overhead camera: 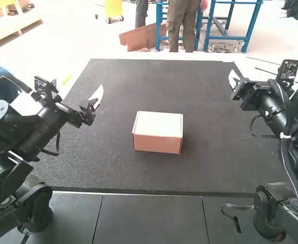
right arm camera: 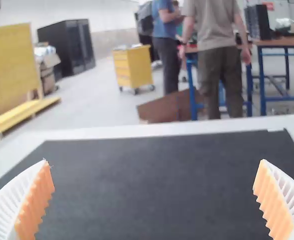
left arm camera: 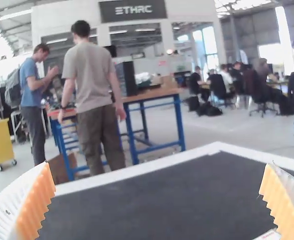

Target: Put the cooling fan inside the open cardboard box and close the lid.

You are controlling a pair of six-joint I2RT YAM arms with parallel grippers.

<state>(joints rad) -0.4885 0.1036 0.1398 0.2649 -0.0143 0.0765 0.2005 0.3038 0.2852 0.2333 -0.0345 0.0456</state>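
Two arms stand at the near corners of the surface in the high view, one at the left and one at the right. The cardboard box [overhead camera: 158, 131] sits near the middle of the black mat [overhead camera: 138, 81] that covers the surface, with its lid lying flat and shut on top. The left claw [overhead camera: 95, 101] hangs over the left part of the mat, left of the box and apart from it. The right claw [overhead camera: 235, 81] hangs over the far right corner of the mat, well apart from the box.

Seen from the left wrist, the left claw [left arm camera: 157, 200] is spread wide with nothing between its jaws. Its white ribbed fingers [left arm camera: 6, 215] carry orange pads [left arm camera: 36, 200] on their inner faces, and bare mat [left arm camera: 162, 210] lies between them.

Seen from the right wrist, the right claw [right arm camera: 152, 200] is likewise spread wide and grips nothing. Its orange pads [right arm camera: 272, 205] face each other across bare mat [right arm camera: 152, 165], which runs to a pale far edge.
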